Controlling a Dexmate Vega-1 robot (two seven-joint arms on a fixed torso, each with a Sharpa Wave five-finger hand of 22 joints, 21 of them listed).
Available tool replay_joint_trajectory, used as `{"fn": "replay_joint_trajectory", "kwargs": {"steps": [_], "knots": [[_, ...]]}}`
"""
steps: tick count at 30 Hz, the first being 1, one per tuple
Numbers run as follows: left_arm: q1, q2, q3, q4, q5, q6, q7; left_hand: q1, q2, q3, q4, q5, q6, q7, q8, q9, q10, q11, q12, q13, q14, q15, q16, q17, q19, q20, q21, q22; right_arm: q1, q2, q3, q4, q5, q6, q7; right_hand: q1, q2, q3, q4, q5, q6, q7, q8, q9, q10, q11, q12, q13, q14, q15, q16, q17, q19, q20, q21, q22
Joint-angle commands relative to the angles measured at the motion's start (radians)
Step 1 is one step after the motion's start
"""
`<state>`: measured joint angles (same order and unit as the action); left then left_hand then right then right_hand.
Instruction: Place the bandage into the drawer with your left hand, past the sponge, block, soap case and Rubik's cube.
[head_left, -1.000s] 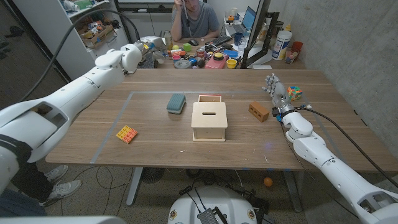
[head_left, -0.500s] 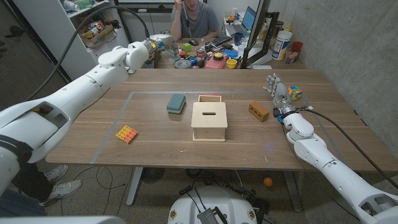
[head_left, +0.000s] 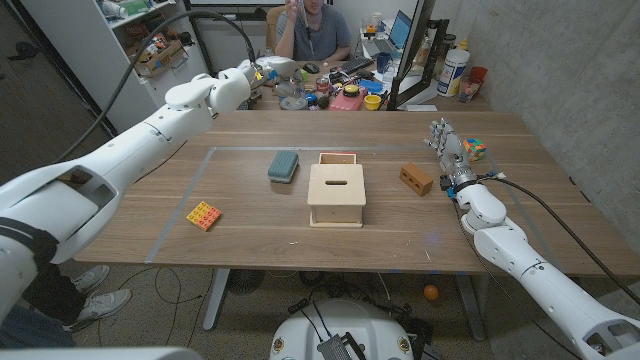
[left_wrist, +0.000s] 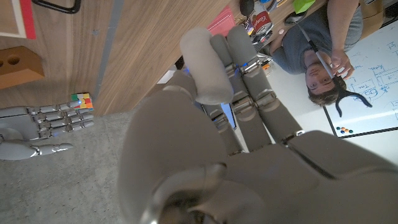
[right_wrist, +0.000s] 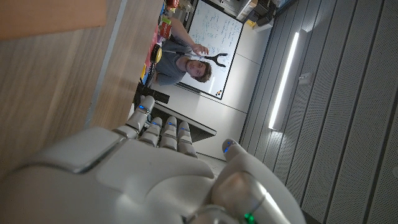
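Furthest left of the wooden box (head_left: 336, 193) lies the yellow block (head_left: 204, 215), near the desk's (head_left: 250, 240) front. Behind and left of the box, the left robot hand (head_left: 262, 72) hangs over the desk's far edge, beside the clutter there. Its fingers look curled in the wrist view, but I cannot tell whether they hold anything, and I cannot pick out the bandage. Just left of the box sits a teal oblong piece (head_left: 284, 165). The drawer (head_left: 338, 158) stands open at the box's back. To the right come a brown brick-shaped piece (head_left: 416, 178), then the right robot hand (head_left: 443, 140), fingers apart and empty, and the Rubik's cube (head_left: 474, 149).

Best judged: confirm a firm hold first, then travel high. The bare strip behind the teal piece gives room – descend straight into the drawer, clear of its rim.
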<state>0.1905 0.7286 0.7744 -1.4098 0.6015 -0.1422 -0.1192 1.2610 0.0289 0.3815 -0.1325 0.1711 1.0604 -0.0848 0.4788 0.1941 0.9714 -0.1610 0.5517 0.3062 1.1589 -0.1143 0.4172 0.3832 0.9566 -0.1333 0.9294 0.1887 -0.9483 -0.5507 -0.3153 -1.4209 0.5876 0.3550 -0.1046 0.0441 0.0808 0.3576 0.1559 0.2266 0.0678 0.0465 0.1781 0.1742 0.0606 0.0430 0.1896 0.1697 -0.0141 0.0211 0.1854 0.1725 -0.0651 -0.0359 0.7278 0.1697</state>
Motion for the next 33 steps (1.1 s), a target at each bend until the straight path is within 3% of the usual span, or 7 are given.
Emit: {"fn": "replay_joint_trajectory", "kwargs": {"steps": [1, 13, 33], "knots": [[0.011, -0.013, -0.012, -0.010, -0.018, -0.089, -0.008, 0.010, -0.007, -0.004, -0.002, 0.007, 0.033, 0.020, 0.001, 0.005, 0.049, -0.041, 0.005, 0.100, 0.127, -0.120, -0.004, 0.005, -0.001, -0.061, 0.008, 0.001, -0.005, 0.000, -0.004, -0.021, -0.009, 0.005, 0.001, 0.000, 0.053, 0.001, -0.003, 0.004, 0.008, -0.003, 0.007, 0.005, 0.010, -0.001, 0.005, 0.004, 0.002, 0.001, -0.004, 0.001, 0.003, -0.013, -0.001, 0.004], [0.015, -0.030, -0.013, -0.030, 0.001, -0.156, 0.002, 0.013, -0.016, -0.007, -0.005, 0.006, 0.048, 0.023, 0.002, 0.004, 0.059, -0.041, 0.009, 0.106, 0.135, -0.120, -0.006, 0.010, 0.000, -0.063, 0.017, 0.002, -0.026, 0.001, 0.003, -0.049, -0.012, 0.020, -0.010, 0.003, 0.054, 0.001, -0.007, 0.004, 0.006, -0.003, 0.007, 0.005, 0.009, -0.001, 0.005, 0.004, 0.002, 0.001, -0.004, 0.000, 0.005, -0.014, -0.006, 0.004], [0.000, -0.087, 0.018, -0.034, -0.030, -0.332, -0.076, 0.022, -0.040, -0.011, -0.013, 0.006, 0.083, 0.031, 0.008, 0.005, 0.077, -0.042, 0.014, 0.118, 0.155, -0.120, -0.007, 0.023, 0.001, -0.064, 0.037, 0.004, -0.087, -0.014, 0.026, -0.103, -0.018, 0.036, -0.036, 0.007, 0.058, -0.001, -0.011, 0.002, 0.003, -0.007, 0.006, 0.005, 0.006, -0.004, 0.004, 0.004, 0.000, -0.001, -0.003, 0.001, 0.007, -0.015, -0.013, 0.005]]}}
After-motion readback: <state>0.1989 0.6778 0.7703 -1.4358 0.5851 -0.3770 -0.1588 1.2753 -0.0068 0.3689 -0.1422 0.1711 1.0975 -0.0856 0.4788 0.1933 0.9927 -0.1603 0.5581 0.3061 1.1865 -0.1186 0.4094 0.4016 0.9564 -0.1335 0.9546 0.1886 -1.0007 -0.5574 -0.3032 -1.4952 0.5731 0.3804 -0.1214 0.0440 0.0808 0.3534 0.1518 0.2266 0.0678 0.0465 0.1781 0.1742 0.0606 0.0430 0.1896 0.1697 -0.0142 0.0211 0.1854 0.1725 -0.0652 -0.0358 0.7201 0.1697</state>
